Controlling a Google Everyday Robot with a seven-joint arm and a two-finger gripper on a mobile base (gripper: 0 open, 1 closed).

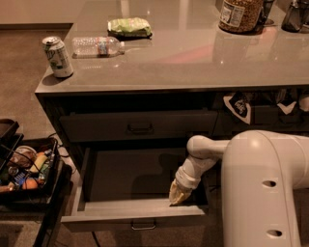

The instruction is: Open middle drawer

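The middle drawer (135,214) stands pulled well out below the counter, showing its plain grey inside, with a small loop handle (143,225) at the centre of its front. My gripper (178,195) reaches down into the drawer at its right side, right behind the front panel. My white arm (263,188) fills the lower right and hides the drawer's right end. Above the open drawer, another grey drawer (140,126) sits shut.
On the grey countertop (193,58) are a soda can (58,57), a lying water bottle (96,46), a green packet (129,26) and a jar (239,14). A black basket (29,169) of assorted items stands left of the drawer.
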